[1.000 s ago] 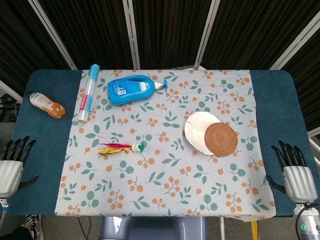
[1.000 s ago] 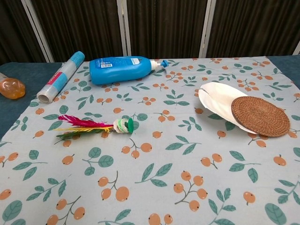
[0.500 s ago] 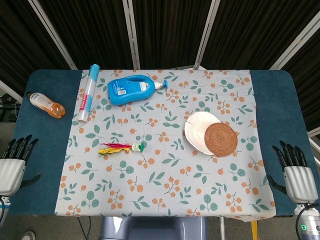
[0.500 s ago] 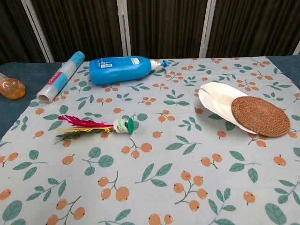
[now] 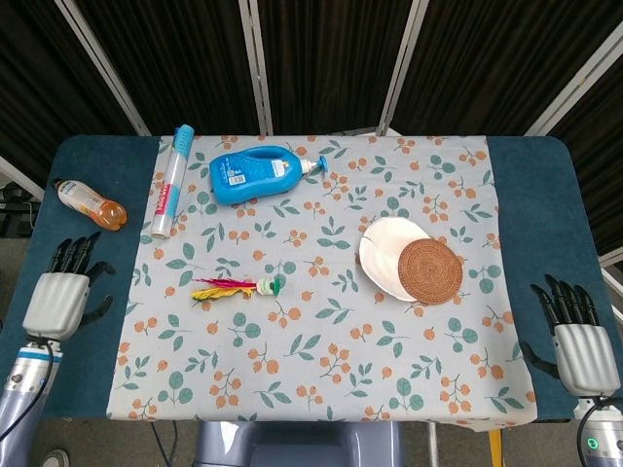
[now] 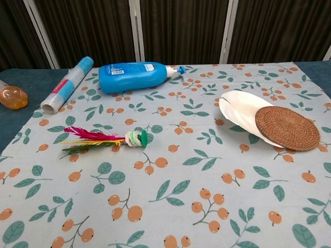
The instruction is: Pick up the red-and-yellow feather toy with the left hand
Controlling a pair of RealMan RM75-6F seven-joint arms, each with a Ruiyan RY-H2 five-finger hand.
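Observation:
The red-and-yellow feather toy (image 5: 234, 288) lies flat on the floral cloth, left of centre, its feathers pointing left and its green-and-white disc base to the right. The chest view shows the feather toy (image 6: 103, 139) with nothing touching it. My left hand (image 5: 64, 292) hovers over the blue table edge well to the left of the toy, open, fingers spread and pointing away. My right hand (image 5: 576, 331) is open at the far right front corner, empty. Neither hand appears in the chest view.
A blue detergent bottle (image 5: 259, 174) and a rolled tube (image 5: 170, 181) lie at the back left. An orange drink bottle (image 5: 91, 204) lies just beyond my left hand. A white plate (image 5: 384, 248) with a woven coaster (image 5: 429, 270) on it sits to the right.
My left hand has moved forward and to the right, onto the blue table edge and closer to the toy. The right hand and the objects have stayed put.

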